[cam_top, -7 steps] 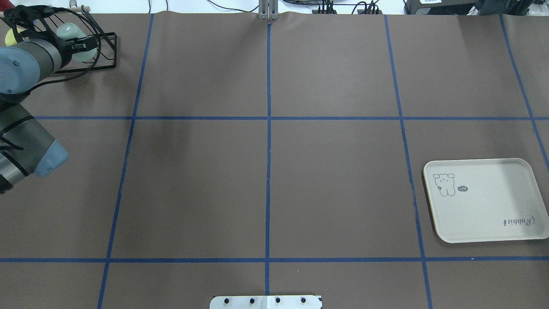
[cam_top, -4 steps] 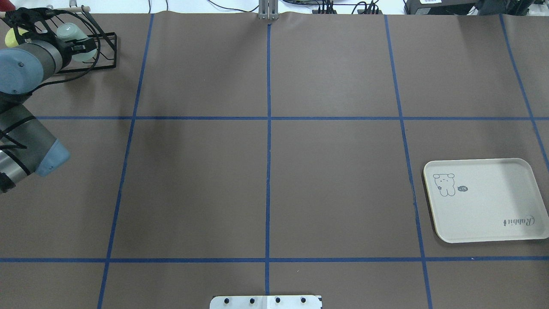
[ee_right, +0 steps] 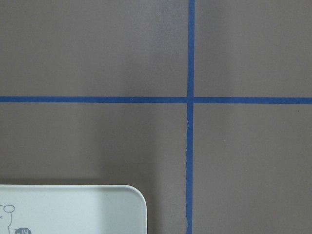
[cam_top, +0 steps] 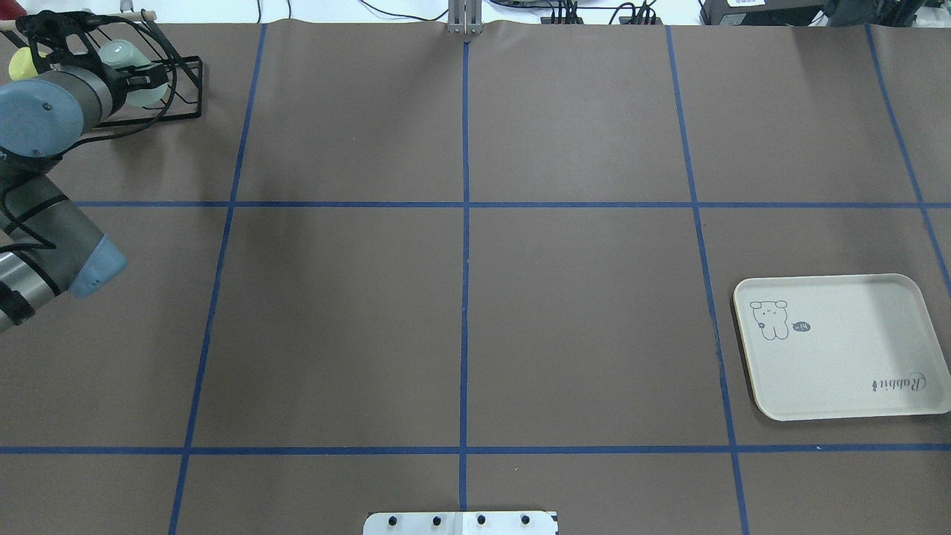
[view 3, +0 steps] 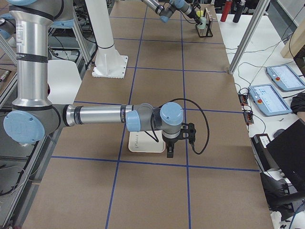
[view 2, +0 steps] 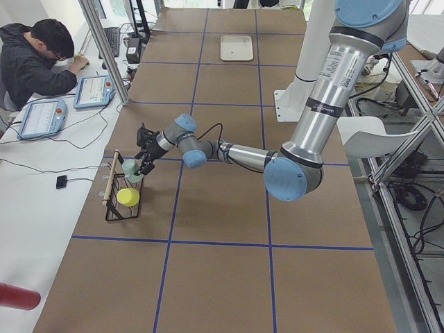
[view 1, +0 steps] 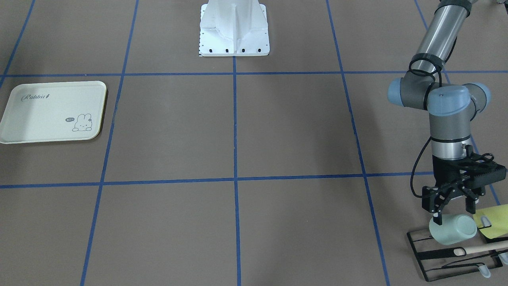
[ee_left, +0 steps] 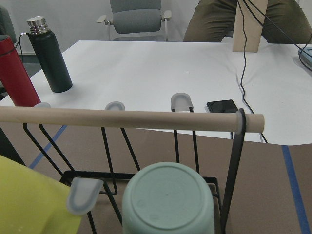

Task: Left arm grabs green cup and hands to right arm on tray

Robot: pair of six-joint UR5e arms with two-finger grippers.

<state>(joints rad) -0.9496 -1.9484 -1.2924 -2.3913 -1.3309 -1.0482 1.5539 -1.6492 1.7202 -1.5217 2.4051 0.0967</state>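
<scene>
The pale mint-green cup [view 1: 452, 230] lies on its side on a peg of the black wire rack [view 1: 420, 254] at the table's far left corner. It also shows in the overhead view [cam_top: 117, 52] and, base toward the camera, in the left wrist view [ee_left: 168, 200]. My left gripper [view 1: 453, 208] is open and hangs just over the cup, with its fingers [view 1: 436, 212] straddling the cup's upper side. The cream Rabbit tray [cam_top: 839, 371] lies at the right. My right gripper [view 3: 169, 151] hovers at the tray's edge [ee_right: 97, 195]; it is open.
A yellow-green cup [view 1: 492, 222] sits on the rack beside the mint one. The rack has a wooden rod [ee_left: 131, 118] across its top. Two bottles [ee_left: 48, 56] stand on the white table beyond. The robot's base plate [cam_top: 461, 522] is at the near edge.
My left arm's wrist and elbow have shifted a little to the right. The gripper stays at the mint cup on the rack. The tray has not moved.
</scene>
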